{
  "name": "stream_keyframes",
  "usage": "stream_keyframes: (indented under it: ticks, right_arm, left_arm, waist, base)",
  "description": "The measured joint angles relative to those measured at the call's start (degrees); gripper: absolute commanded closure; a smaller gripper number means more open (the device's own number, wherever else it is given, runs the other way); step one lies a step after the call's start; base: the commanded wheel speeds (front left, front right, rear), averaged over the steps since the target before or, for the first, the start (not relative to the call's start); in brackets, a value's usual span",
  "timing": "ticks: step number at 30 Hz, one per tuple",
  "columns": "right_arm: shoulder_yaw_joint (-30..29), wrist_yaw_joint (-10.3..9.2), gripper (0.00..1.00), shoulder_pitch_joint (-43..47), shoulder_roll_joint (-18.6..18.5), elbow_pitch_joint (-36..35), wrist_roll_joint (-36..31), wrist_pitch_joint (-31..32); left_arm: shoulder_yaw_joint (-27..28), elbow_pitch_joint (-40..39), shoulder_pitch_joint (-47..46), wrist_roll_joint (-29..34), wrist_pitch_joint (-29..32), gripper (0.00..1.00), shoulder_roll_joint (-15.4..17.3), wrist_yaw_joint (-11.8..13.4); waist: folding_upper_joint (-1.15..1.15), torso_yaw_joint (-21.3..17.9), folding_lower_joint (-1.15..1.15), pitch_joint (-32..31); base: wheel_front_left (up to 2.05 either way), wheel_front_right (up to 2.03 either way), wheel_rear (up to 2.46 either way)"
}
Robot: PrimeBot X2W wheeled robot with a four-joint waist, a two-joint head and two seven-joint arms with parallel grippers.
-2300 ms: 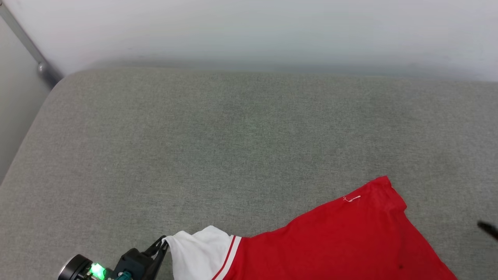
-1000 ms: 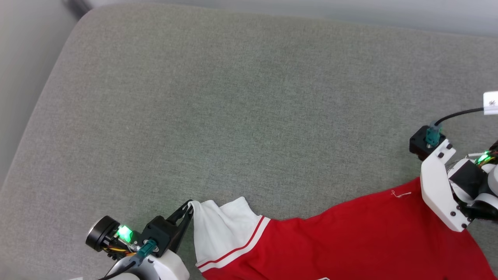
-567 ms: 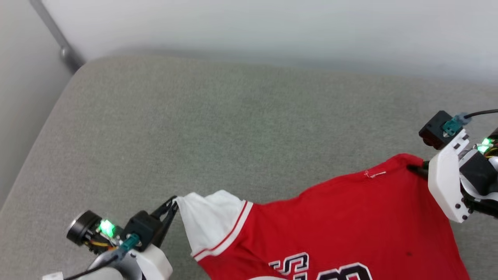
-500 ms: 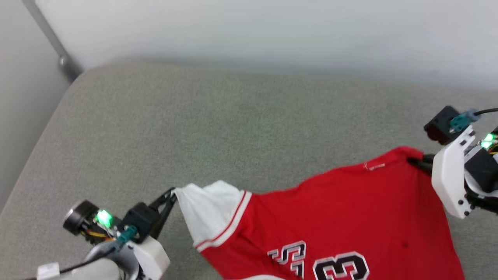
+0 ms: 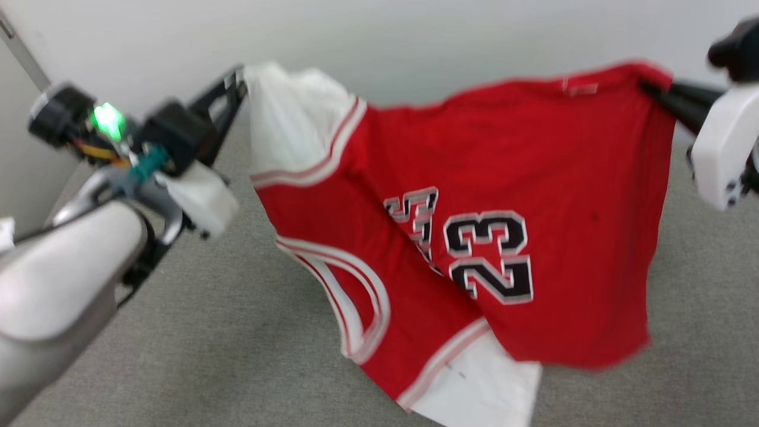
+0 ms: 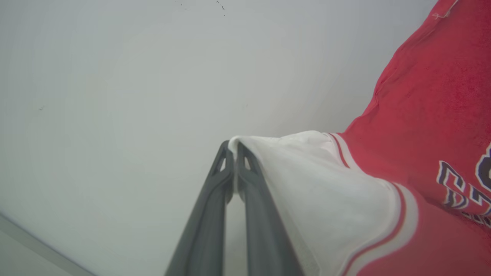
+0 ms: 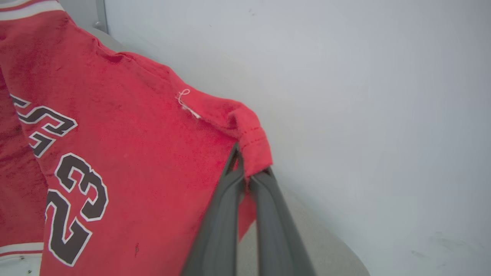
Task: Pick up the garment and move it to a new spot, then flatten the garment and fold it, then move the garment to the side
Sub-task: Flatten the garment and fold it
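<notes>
Head view: left fingers [image 5: 228,89] clenched on the white sleeve edge, right fingers [image 5: 670,98] clenched on a red hem corner. Garment [image 5: 533,178] hangs spread between both, sagging below them, "23" print facing out, low sleeve near the grey cushion [image 5: 237,332]. Step looks like pick-up-and-move. Next likely: carry across, keep tension, lower evenly so it lands flat.

A red jersey T-shirt [image 5: 551,160] with white sleeves and a black "23" print hangs stretched between the left claw [image 5: 236,83], clamped on a white sleeve, and the right claw [image 5: 651,91], clamped on a red corner, over a grey padded surface [image 5: 207,332].
</notes>
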Motion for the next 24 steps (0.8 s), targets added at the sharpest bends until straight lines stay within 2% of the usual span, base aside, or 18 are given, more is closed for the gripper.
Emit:
stream_keyframes:
  ticks: [4, 11, 16, 24]
  right_arm:
    - [-3.49, 0.0, 1.0, -7.05, 2.15, 2.6, -2.23, -0.2]
    - [-5.87, 0.0, 1.0, -21.4, 5.78, 8.91, -7.46, -0.65]
    - [-7.16, 0.0, 1.0, -32.75, 8.59, 15.27, -12.47, -3.43]
    - [-7.75, 0.0, 1.0, -48.52, 12.07, 24.72, -17.35, -7.95]
  left_arm:
    - [2.44, 4.28, -8.63, -0.25, 0.4, 1.0, -2.89, -2.03]
    - [5.49, 13.7, -25.31, 1.8, 0.55, 1.0, -7.98, -4.79]
    - [6.95, 21.29, -37.28, 4.6, 0.99, 1.0, -11.01, -4.57]
    - [8.2, 31.21, -53.5, 6.97, -1.41, 1.0, -16.5, -6.44]
  waist:
    - [0.0, -0.33, 0.0, 2.52]
    - [0.0, -1.01, 0.0, 9.41]
    - [0.0, -1.37, 0.01, 15.08]
    - [0.0, -1.04, 0.01, 22.89]
  base:
    - [0.0, 0.0, 0.0]
    - [0.0, 0.0, 0.0]
    - [0.0, 0.0, 0.0]
    - [0.0, 0.0, 0.0]
